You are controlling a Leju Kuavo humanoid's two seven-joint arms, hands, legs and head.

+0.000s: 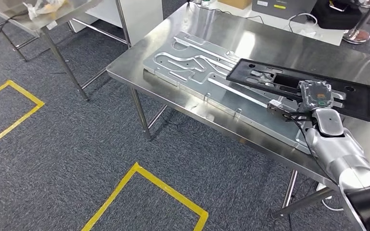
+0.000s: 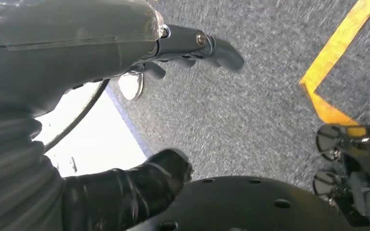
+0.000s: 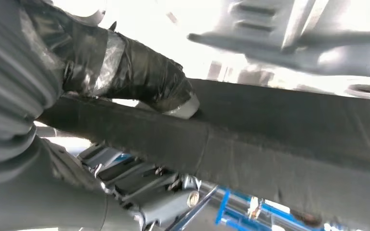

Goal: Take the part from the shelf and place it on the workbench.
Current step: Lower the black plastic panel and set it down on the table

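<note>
Black part [image 1: 274, 79]: lying across the grooved metal plate [image 1: 188, 65] on the steel surface [image 1: 294, 48]. Right hand [image 1: 318, 96] gripping its near edge. Left hand [image 2: 139, 57] hanging over carpet, fingers apart, holding nothing.

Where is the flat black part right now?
Head view, right side: the flat black plastic part lies over the grooved silver metal plate, gripped by the right hand.

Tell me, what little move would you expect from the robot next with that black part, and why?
Probably lowering the black part flat and letting go. The right hand grips its near edge, with the thumb pressed on top, and it already lies over the grooved metal plate on the steel workbench. Whether it rests fully flat can't be told.
</note>
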